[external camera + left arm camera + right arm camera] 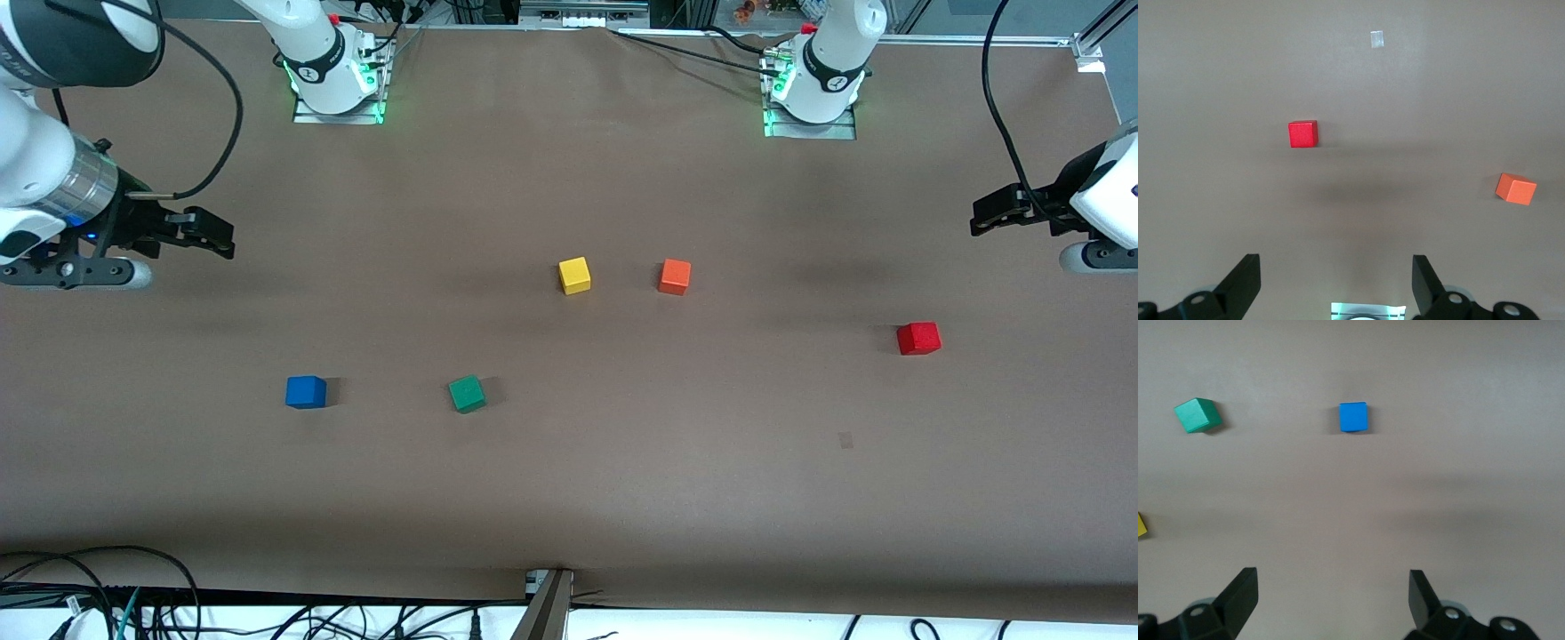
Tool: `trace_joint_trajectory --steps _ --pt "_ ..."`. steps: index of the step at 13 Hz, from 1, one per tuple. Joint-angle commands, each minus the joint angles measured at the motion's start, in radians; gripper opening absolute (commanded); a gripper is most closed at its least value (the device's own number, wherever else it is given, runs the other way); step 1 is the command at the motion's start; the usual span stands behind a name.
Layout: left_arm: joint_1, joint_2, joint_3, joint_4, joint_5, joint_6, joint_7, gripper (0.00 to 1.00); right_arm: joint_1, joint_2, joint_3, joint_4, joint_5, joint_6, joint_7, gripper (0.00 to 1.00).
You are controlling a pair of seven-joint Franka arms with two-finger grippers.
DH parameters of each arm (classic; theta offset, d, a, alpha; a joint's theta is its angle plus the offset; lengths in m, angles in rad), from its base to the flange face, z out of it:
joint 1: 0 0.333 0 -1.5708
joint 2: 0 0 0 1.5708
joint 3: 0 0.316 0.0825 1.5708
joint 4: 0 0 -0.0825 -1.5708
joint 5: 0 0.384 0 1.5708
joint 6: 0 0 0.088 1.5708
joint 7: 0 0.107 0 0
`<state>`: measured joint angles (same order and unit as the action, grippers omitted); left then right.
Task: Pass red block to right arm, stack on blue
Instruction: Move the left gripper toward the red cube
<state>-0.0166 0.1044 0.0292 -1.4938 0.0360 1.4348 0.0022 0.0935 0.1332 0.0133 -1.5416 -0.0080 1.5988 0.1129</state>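
Brown table (569, 498) before you: five cubes, one each: red block (918, 339), blue (306, 392), green (467, 393), yellow (574, 276), orange (675, 276). Left gripper (982, 216), frame's right edge, and right gripper (213, 238), frame's left edge, both gape, empty.

No legible text or labels.

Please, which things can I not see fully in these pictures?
- Yellow block: cut off by the edge of the right wrist view.
- Left arm's white hand: cut off by the front view's edge.
- Pale patch on the table: too small to identify in the left wrist view.
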Motion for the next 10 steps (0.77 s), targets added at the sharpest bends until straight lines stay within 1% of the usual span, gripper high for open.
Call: trace_joint_trajectory --steps 1,4,9,10 --pt "-0.016 0.015 0.008 0.032 -0.013 -0.002 -0.001 1.0 -0.004 0.006 -0.013 0.002 0.008 -0.01 0.01 1.0" --pt "-0.013 0.06 0.006 0.098 -0.015 -0.019 -0.002 1.0 -0.001 0.011 -0.021 0.001 0.005 -0.004 0.008 1.0" --pt "-0.006 0.072 0.015 0.101 -0.013 -0.02 -0.002 1.0 -0.009 0.017 -0.024 0.0 0.002 0.023 0.008 1.0" --pt "0.01 0.073 0.015 0.101 -0.013 -0.02 -0.001 1.0 -0.017 0.028 -0.026 0.001 -0.009 0.023 0.008 1.0"
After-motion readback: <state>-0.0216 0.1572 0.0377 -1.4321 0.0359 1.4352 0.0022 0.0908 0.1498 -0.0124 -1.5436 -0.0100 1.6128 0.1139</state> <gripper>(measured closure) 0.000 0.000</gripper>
